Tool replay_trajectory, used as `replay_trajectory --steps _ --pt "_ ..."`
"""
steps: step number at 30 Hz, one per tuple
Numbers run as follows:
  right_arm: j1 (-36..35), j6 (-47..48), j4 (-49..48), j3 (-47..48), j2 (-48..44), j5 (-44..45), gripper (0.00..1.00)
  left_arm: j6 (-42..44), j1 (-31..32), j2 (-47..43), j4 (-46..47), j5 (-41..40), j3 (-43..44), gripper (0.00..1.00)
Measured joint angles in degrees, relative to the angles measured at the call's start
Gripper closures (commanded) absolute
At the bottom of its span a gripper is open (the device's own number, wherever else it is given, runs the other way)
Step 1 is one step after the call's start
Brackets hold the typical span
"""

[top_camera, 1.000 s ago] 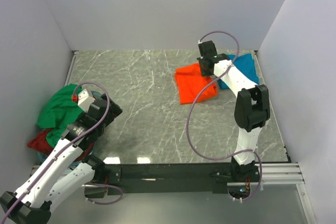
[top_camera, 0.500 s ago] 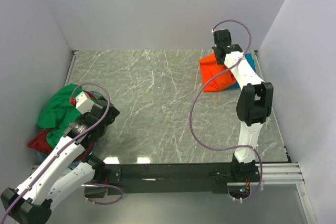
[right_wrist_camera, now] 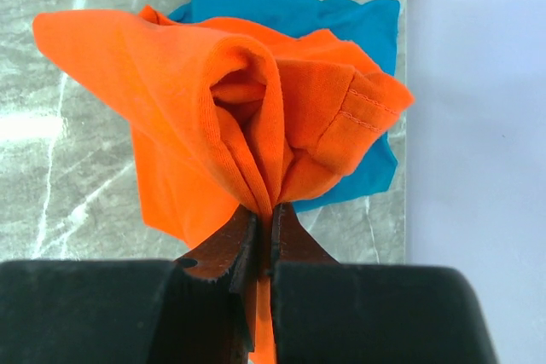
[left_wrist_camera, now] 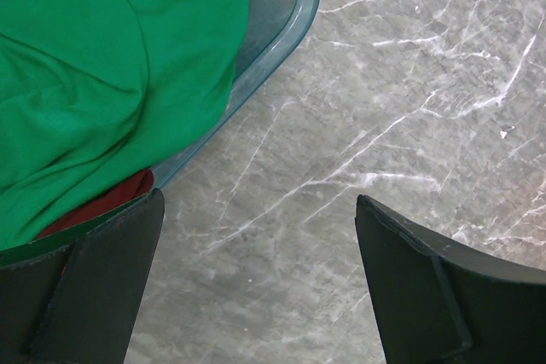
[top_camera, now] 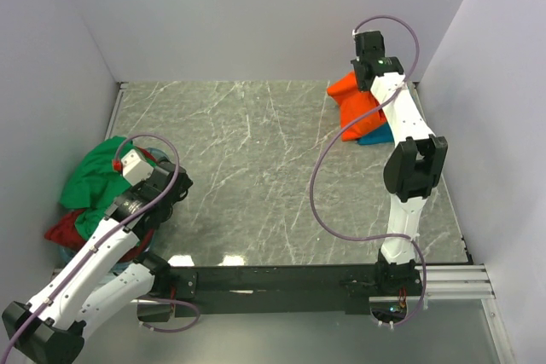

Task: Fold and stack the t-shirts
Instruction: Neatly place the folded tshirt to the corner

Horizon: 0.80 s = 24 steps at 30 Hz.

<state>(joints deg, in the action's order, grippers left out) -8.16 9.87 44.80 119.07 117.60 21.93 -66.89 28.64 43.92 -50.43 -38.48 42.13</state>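
My right gripper (right_wrist_camera: 267, 210) is shut on a bunched fold of the orange t-shirt (right_wrist_camera: 196, 83), which hangs lifted from it. Beneath the orange cloth the teal t-shirt (right_wrist_camera: 358, 23) lies flat by the right wall. From above, the right gripper (top_camera: 365, 78) is at the far right corner, with the orange t-shirt (top_camera: 351, 106) draped over the teal t-shirt (top_camera: 375, 135). At the left edge, the green t-shirt (top_camera: 94, 176) is heaped over the dark red t-shirt (top_camera: 64, 232). My left gripper (left_wrist_camera: 258, 202) hovers open over bare table, just right of the green t-shirt (left_wrist_camera: 102, 66).
A translucent blue-green bin (left_wrist_camera: 294, 23) holds the green shirt and the dark red t-shirt (left_wrist_camera: 102, 206). White walls close in the marble table (top_camera: 247, 168) at the left, back and right. The right wall (right_wrist_camera: 478, 125) is close beside the teal shirt.
My right gripper has carried the orange shirt right and toward the back corner, over the teal one, bunching it up. The left arm has hardly moved.
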Motion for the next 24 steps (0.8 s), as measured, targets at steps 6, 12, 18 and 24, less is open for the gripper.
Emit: replay_trajectory --steps 6,12,18,24 --pt "0.87 -0.04 2.75 0.68 0.0 -0.39 1.0 0.0 0.0 0.2 0.0 0.0 0.0 0.0" --pt "2.91 0.0 3.69 0.96 0.0 -0.7 1.0 0.0 0.0 0.22 0.0 -0.02 0.0 0.01" --pt "5.44 0.04 3.74 3.89 1.57 -1.73 1.0 0.0 0.0 1.53 0.02 -0.42 0.0 0.01" --pt "8.5 0.92 1.84 5.09 4.55 -4.87 1.0 -0.02 0.0 3.15 -0.04 -0.52 0.0 0.0"
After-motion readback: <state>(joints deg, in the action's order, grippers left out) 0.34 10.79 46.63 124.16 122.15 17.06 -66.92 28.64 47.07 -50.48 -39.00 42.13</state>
